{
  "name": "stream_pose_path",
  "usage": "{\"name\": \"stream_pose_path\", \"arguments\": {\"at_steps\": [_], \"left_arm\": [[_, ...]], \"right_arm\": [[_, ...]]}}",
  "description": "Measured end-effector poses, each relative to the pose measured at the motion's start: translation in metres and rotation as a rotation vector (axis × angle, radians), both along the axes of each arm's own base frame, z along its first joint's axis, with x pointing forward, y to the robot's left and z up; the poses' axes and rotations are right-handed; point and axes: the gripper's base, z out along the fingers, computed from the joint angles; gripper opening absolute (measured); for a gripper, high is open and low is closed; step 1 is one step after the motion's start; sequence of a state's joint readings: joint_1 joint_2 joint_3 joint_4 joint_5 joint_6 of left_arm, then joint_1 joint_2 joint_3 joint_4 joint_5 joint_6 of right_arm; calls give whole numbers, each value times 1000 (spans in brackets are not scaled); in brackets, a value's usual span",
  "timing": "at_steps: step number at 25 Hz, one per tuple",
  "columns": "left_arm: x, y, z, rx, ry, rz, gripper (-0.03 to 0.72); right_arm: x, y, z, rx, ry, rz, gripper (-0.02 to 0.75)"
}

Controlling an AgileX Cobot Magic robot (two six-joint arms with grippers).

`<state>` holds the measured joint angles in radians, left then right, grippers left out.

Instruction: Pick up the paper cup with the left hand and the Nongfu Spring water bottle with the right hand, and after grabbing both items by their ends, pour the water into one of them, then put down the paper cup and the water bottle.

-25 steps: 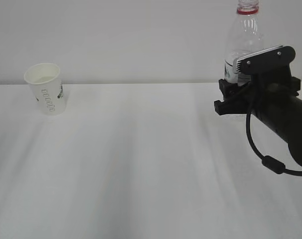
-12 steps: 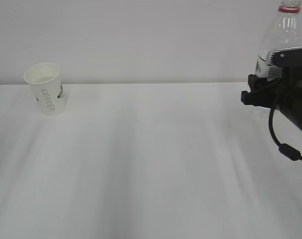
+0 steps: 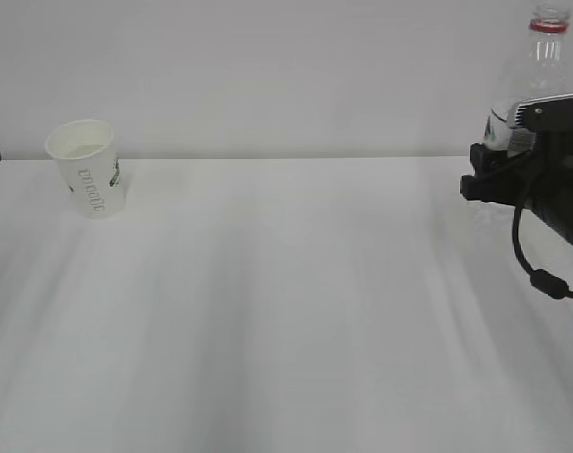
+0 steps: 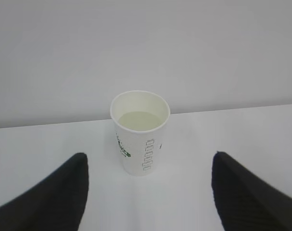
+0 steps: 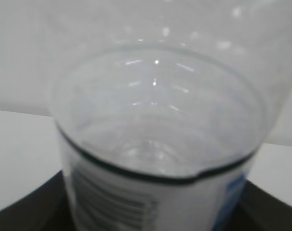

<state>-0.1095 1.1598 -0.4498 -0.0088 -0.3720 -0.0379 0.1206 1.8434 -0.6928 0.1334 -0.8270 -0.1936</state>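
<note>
White paper cup upright at nine o'clock on the table, holding pale liquid, ahead of the left hand, spread open; clear Nongfu Spring water bottle upright at three o'clock, gripped by the right hand.

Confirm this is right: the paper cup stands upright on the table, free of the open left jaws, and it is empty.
Not quite. The paper cup is not empty: the left wrist view shows liquid inside it. The rest holds: it stands upright on the table, free of the open left jaws.
</note>
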Motion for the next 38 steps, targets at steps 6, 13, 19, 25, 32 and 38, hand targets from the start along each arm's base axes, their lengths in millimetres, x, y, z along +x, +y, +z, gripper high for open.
{"name": "stream_pose_path", "arguments": {"at_steps": [6,13,19,25,32,38], "left_arm": [[0,0,0,0,-1,0,579],[0,0,0,0,-1,0,579],[0,0,0,7,-3,-5,579],[0,0,0,7,-3,-5,579],[0,0,0,12,-4,-9,579],[0,-1,0,33,-4,-24,579]], "right_arm": [[17,3,-5,4,-10,14,476],[37,6,-15,3,-10,20,476],[53,8,-25,2,-13,21,476],[61,10,-42,-4,5,26,476],[62,11,-58,-16,-9,43,476],[62,11,-72,4,-19,41,476]]}}
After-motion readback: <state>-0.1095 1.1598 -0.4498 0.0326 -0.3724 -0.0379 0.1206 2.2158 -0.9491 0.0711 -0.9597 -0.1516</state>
